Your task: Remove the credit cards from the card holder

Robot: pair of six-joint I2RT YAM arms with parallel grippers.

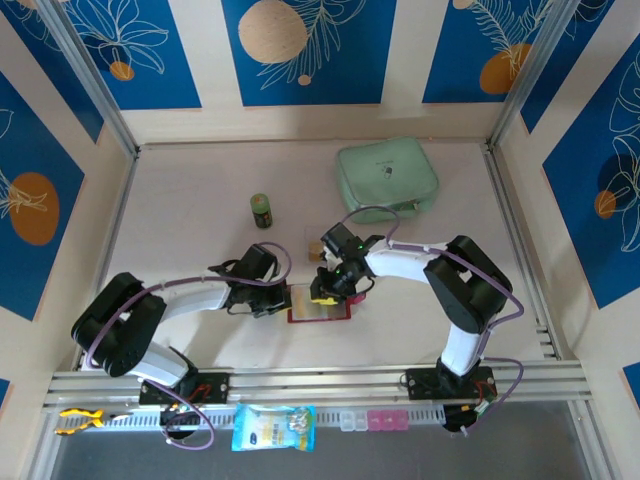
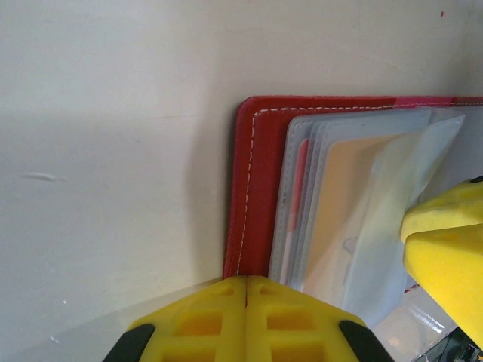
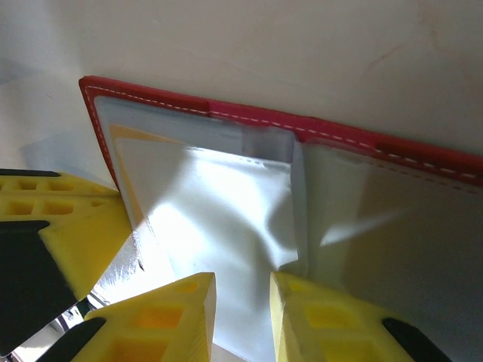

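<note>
Left tool [image 2: 247,296] shut, fingers flat together with no gap. Tips sit at the lower left corner of the card holder [image 2: 253,188], against the red cover; whether they pinch it I cannot tell. Right tool [image 3: 243,313] narrow, a slim gap between its fingers, one clear sleeve [image 3: 226,219] running up out of that gap – real grip on it can't be told. Card holder lies open and flat on the worktop [image 1: 200,220], near the front edge, between the two arms. Counts: 1 card holder; 2 tools, one at each side of it; clear sleeves several, fanned, exact count unclear; credit cards [image 2: 343,196] – 1 yellow-orange one seen for sure, inside a sleeve, plus a reddish edge in a sleeve behind, unclear. Further back: 1 mint-green pouch [image 1: 387,177], 1 small green jar [image 1: 261,210], both well apart from the holder
</note>
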